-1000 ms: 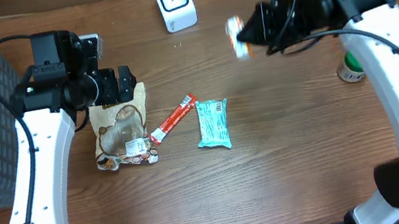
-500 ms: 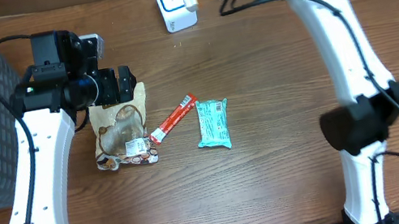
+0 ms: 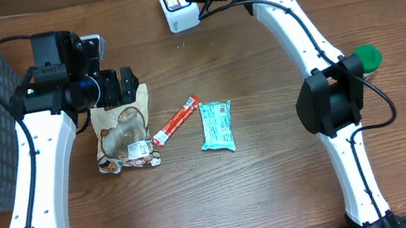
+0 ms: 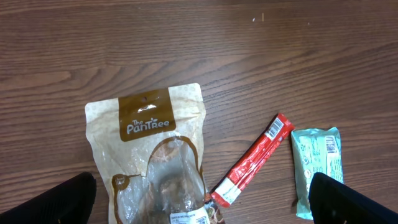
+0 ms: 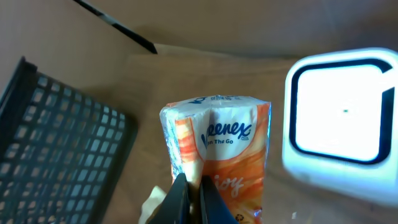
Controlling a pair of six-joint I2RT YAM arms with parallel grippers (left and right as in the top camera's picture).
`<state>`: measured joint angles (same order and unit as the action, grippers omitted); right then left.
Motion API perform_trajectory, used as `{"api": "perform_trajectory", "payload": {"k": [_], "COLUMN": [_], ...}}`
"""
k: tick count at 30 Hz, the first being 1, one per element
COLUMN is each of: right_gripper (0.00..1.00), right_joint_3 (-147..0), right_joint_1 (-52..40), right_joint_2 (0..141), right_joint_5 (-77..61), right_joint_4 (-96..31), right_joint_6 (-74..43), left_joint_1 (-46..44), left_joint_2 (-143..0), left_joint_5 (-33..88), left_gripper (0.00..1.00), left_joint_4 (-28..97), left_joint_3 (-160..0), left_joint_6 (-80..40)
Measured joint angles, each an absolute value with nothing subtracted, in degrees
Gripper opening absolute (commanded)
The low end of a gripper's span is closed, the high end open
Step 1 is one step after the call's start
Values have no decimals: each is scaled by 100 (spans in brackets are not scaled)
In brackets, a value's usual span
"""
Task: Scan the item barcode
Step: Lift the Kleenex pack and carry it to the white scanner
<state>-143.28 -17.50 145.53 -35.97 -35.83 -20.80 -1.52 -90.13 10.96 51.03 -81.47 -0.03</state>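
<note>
Orange-and-white Kleenex pack [image 5: 217,143], clamped in our right tool [image 5: 191,188], long axis in line with its fingers, sits just beside the lit scanner [image 5: 339,118] at the far edge of the desk [image 3: 282,184]. Our left tool [image 3: 124,83] gapes wide, well apart.

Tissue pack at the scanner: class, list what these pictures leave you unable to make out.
Barcode on the tissue pack: right wrist view shows only its branded face.
Scanner: right wrist view, cut off by the frame edge, window glared white.
Green object: overhead, partly behind the right arm, too small to identify.
</note>
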Motion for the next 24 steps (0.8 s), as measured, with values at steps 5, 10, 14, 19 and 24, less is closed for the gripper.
{"api": "perform_trajectory", "payload": {"k": [5, 10, 14, 19, 24], "right_gripper": [4, 4, 4, 4, 4], "right_joint_3": [-14328, -14328, -14328, -14328, -14328], "right_joint_1": [-1750, -1752, -1750, -1750, -1750], "right_joint_2": [14862, 15052, 15071, 15074, 15222], "right_joint_5": [-3577, -3297, -3079, -2974, -2954], "right_joint_4": [-3035, -2814, -2574, -2399, -2143], "right_joint_6": [-2329, -2486, -2536, -2552, -2895], "left_joint_1": [-152, -152, -152, -152, -152], "left_joint_2": [-9013, -9013, -9013, -9013, -9013], "left_joint_5": [1096, 1096, 1096, 1096, 1096], "left_gripper": [100, 100, 100, 100, 100], "left_joint_4": [5098, 5100, 5103, 5100, 5100], "left_joint_3": [-8147, -8147, -8147, -8147, -8147], "left_joint_6": [-3, -3, -3, -3, -3]}}
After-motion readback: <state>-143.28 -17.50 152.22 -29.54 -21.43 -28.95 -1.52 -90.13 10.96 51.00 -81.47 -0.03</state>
